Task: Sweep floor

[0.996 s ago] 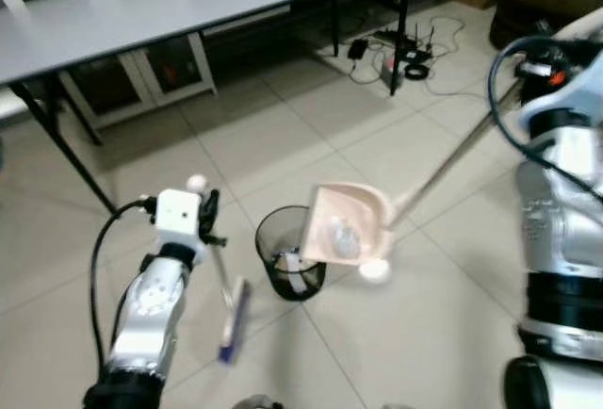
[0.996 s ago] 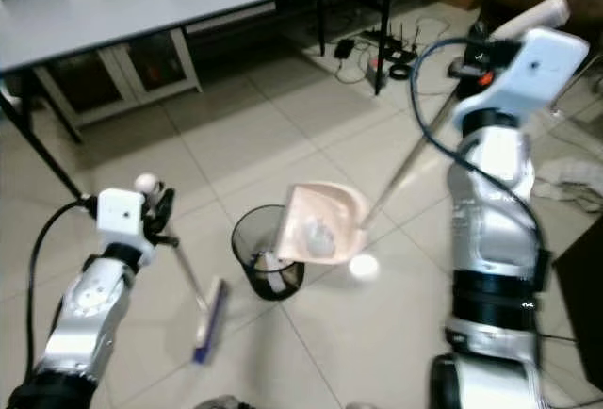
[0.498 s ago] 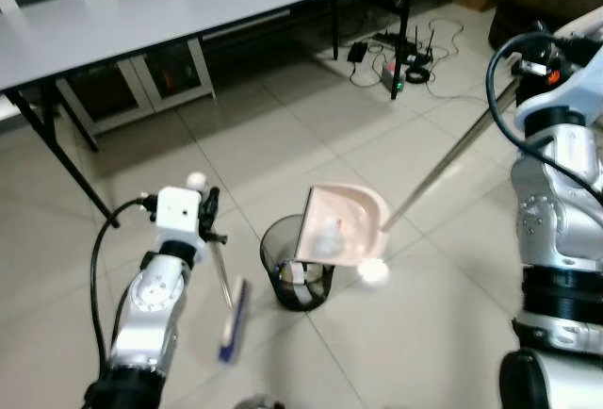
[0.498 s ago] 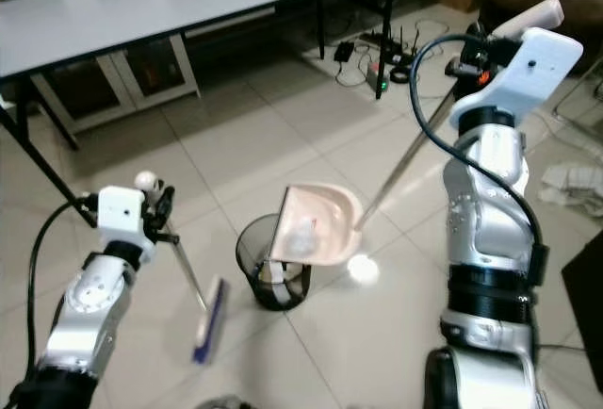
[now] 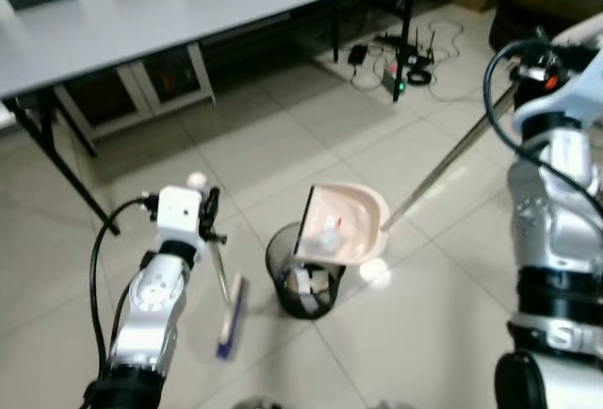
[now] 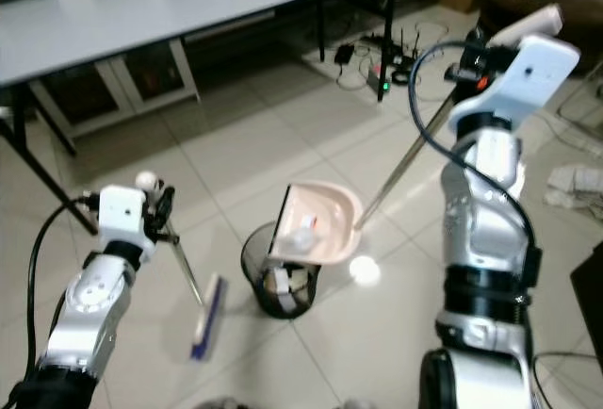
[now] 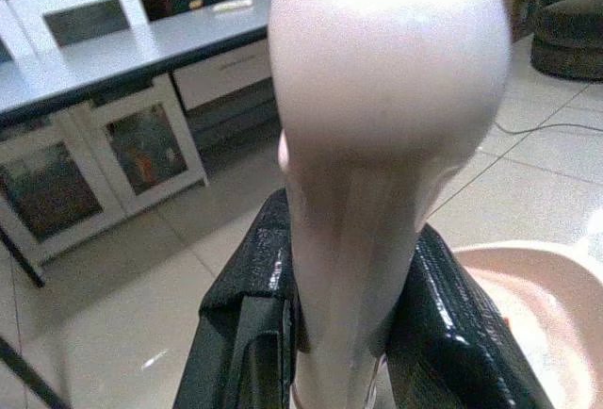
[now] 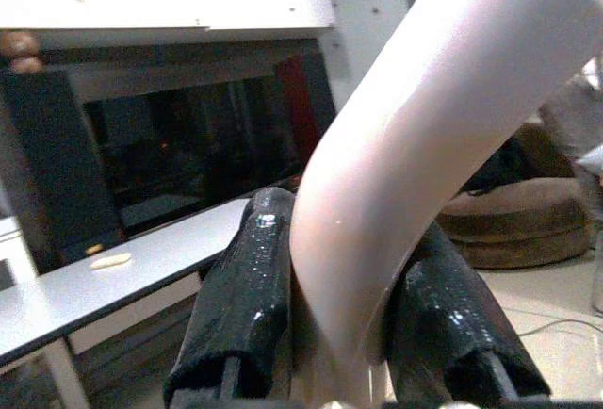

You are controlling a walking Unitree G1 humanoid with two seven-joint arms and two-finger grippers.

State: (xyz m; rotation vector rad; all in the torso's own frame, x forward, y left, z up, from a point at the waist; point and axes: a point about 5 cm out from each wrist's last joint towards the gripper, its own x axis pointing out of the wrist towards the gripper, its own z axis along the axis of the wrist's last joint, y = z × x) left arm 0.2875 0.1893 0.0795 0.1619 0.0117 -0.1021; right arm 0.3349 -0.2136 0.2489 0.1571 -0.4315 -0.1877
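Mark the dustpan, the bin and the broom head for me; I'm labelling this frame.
dustpan [image 5: 347, 225], left eye view, on its pink scoop.
bin [image 5: 306, 285], left eye view, on its black mesh wall.
broom head [image 5: 230, 317], left eye view, on its blue bristle block.

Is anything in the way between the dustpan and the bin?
Nothing visible is. The right gripper holds the dustpan by its long handle, tipped just above the open top of the bin. The broom, held by the left gripper, hangs off to the side.
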